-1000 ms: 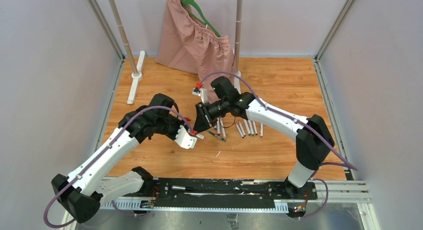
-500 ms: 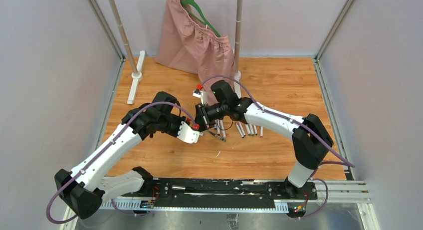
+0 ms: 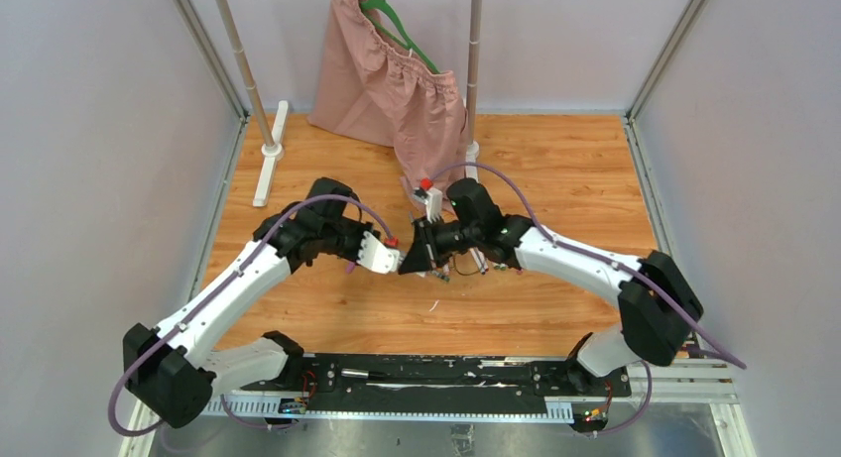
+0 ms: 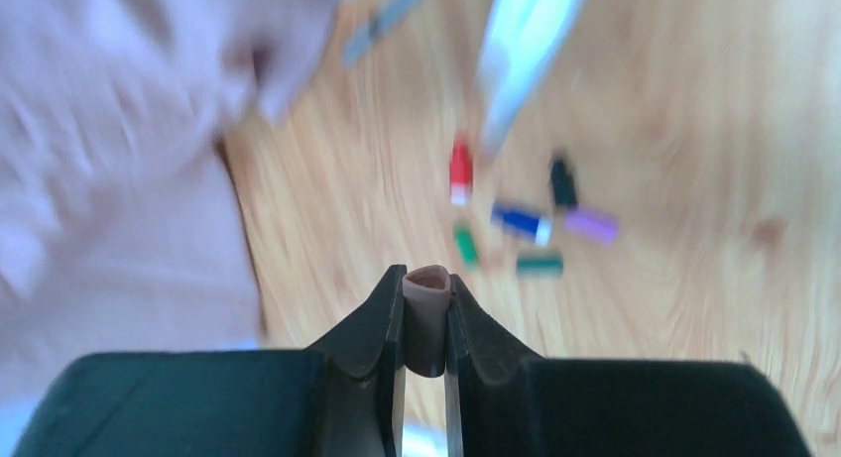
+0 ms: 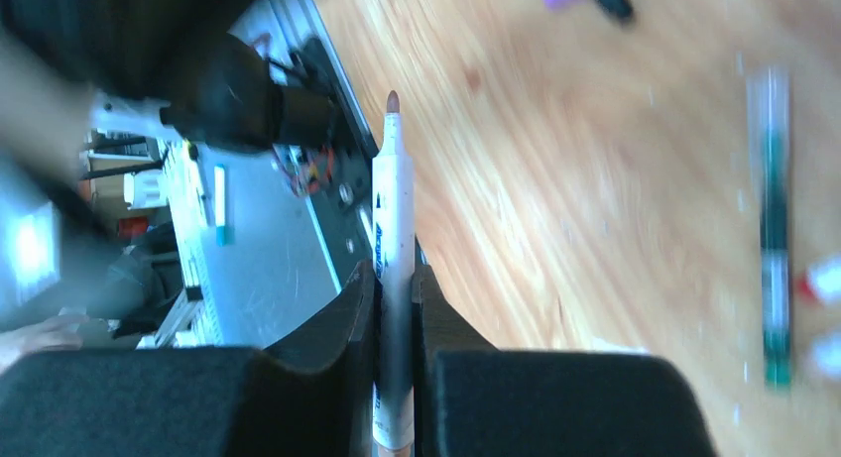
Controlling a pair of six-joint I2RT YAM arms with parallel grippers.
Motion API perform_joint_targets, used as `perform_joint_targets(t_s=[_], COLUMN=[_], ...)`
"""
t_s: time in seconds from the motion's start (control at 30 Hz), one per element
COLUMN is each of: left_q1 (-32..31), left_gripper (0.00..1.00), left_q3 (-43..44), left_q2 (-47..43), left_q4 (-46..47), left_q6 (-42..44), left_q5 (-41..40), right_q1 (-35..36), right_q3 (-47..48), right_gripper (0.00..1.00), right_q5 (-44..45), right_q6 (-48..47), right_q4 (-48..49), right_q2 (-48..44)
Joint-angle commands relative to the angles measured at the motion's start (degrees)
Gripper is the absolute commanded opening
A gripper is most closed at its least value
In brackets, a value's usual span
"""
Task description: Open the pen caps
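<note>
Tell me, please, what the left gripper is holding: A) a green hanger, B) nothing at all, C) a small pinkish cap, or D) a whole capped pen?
C: the left wrist view shows the left gripper shut on a small pinkish cap, while the right gripper holds the uncapped pen.

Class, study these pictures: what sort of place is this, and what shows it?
Most likely a robot test cell: a wooden table boxed in by plain walls and metal rails, two robot arms bolted at its near edge, and practice props: pens, loose pen caps, a pink skirt on a hanger.
</note>
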Motion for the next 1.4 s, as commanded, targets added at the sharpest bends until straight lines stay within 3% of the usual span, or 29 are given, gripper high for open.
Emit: perform_joint_targets(t_s=[0.0,0.2,0.37,0.53,0.73,0.9,1.1,1.27,1.37], left_q1=[9.3,12.3,12.4,12.4,12.3,12.3,12.2,12.2,12.2], left_gripper=[0.0,0.0,0.0,0.0,0.0,0.1,0.2,0.4,0.5], left_q3=[-1.4,-3.1,-3.1,-0.8,0.1,0.2,0.7,0.9,2.1], left_q2=[2.1,4.4,8.3,14.9,19.8,24.1,27.0,26.7,26.1], left_q4=[0.0,3.5,5.8,4.0,5.6,7.3,7.5,7.0,5.4], left_q6=[-0.8,-0.9,-8.2,-17.0,-22.4,-24.1,-25.0,-24.9,-24.8], left_q5=[-14.6,-14.0,-8.9,-3.6,-2.0,-2.6,-3.8,-3.6,-3.0], right_q1=[-2.5,-5.1,-5.5,-5.6,-5.8,-5.8,-5.9,-5.9,-5.9], right_q3=[-6.7,-8.4,-8.8,-12.6,-12.8,-12.9,-13.8,-14.4,-14.0], right_gripper=[0.0,0.0,0.0,0.0,0.0,0.03,0.24,0.4,0.42], right_q5=[0.6,4.0,26.4,42.5,49.1,50.8,49.8,50.3,51.0], right_q6=[-4.0,-7.4,-8.7,-8.5,-9.5,-9.1,-8.4,-8.6,-8.6], right_q4=[-15.2,-20.2,-23.4,-15.6,-10.6,-7.1,-5.2,-5.1,-6.0], right_q2=[-6.5,-10.0,-10.1,-8.4,-1.3,2.9,4.7,3.8,2.6])
